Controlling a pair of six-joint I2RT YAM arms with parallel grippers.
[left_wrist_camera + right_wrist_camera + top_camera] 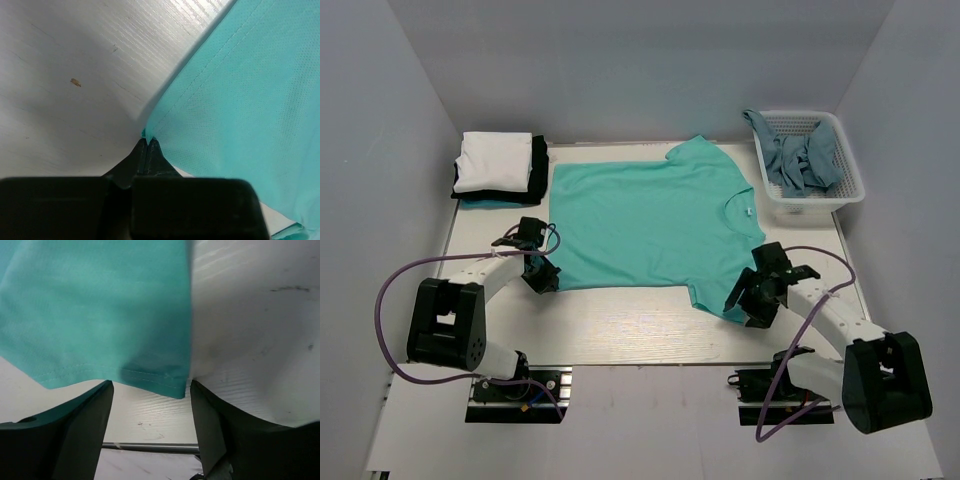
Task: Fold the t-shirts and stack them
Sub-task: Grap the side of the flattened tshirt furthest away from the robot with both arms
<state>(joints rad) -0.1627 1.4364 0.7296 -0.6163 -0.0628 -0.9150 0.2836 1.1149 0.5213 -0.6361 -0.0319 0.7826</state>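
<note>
Left fingers [157, 162] pinching t-shirt [240, 100], right fingers [75, 432] spread

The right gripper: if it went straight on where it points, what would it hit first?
Most likely the sleeve hem of the turquoise t-shirt, lying just ahead of the right gripper between its open jaws, with the table beneath. Depth is unclear.

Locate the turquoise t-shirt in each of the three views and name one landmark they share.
Top external: turquoise t-shirt spread flat at the centre.
Left wrist: fills the right side; its hemmed corner is pinched in the shut left claw.
Right wrist: upper left, its sleeve hem reaching down between the fingers of the open right claw.
Shared landmark: the white table.
</note>
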